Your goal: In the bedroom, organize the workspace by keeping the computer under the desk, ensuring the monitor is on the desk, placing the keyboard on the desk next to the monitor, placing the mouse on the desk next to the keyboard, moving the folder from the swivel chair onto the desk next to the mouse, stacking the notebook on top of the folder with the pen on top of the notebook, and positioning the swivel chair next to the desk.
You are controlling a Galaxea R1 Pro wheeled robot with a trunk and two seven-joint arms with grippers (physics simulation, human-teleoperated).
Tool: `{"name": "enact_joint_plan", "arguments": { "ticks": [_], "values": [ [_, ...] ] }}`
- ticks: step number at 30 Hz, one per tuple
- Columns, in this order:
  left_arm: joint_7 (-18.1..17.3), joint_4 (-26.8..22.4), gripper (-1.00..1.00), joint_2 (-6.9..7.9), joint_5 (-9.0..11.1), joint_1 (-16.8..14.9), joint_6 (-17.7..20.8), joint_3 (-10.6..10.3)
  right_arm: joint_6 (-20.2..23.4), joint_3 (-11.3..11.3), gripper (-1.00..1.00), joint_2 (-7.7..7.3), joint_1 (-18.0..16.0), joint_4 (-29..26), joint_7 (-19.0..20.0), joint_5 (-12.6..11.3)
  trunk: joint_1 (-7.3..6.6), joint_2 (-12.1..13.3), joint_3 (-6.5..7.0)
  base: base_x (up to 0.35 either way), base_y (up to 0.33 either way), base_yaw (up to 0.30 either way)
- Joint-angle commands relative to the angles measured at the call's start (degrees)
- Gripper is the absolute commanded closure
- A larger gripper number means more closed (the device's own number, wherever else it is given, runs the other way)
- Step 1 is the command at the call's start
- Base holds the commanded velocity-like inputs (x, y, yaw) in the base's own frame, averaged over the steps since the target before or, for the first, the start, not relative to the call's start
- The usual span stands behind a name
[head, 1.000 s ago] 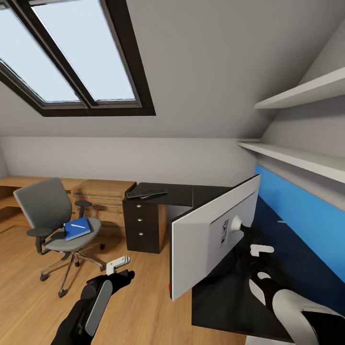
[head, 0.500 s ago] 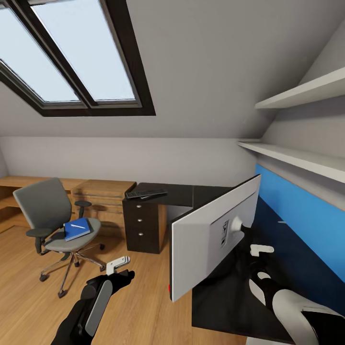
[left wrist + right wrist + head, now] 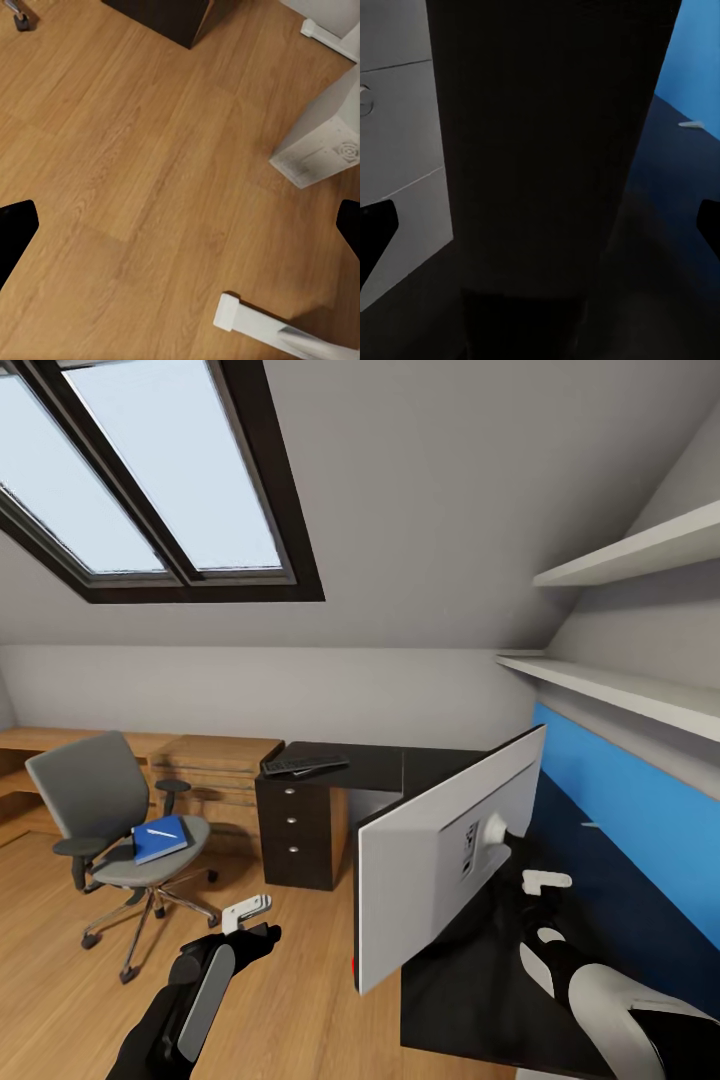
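Tilting no further, monitor [image 3: 440,860] white back, right gripper [image 3: 545,905] behind, unmoved

Evenly lit, sharp simulated bedroom, daylight from above.
A bright skylight [image 3: 150,470] cast soft light; the desk [image 3: 480,970] surface stayed dark, and the right wrist view was dim and murky.

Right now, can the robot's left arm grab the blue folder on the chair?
Probably not yet. The folder lies on the swivel chair seat, well beyond the left gripper, which hangs open over bare floor. Nothing blocks the way; the robot likely needs to roll closer.
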Motion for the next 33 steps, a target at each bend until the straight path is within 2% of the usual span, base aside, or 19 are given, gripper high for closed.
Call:
{"name": "enact_joint_plan", "arguments": {
  "ticks": [1, 19, 20, 33],
  "values": [
    [0.42, -0.07, -1.00, -0.06, 0.61, -0.04, 0.21, 0.08, -0.21, -0.34, -1.00, 0.01, -0.06, 0.06, -0.02, 0.22, 0.02, -0.06, -0.09, 0.045, 0.000, 0.000],
    [0.42, -0.07, -1.00, -0.07, 0.61, -0.04, 0.27, 0.06, -0.21, -0.33, -1.00, 0.01, -0.06, 0.06, -0.02, 0.22, 0.02, -0.06, -0.09, 0.008, 0.000, 0.000],
    [0.43, -0.07, -1.00, -0.07, 0.61, -0.04, 0.27, 0.06, -0.21, -0.34, 1.00, 0.01, -0.06, 0.06, -0.02, 0.22, 0.02, -0.06, -0.09, 0.000, 0.000, 0.000],
    [0.42, -0.07, -1.00, -0.05, 0.61, -0.04, 0.28, 0.10, -0.36, -0.36, 1.00, 0.01, -0.06, -0.02, -0.11, 0.22, 0.02, -0.06, -0.09, 0.000, 0.000, 0.000]
  ]
}}
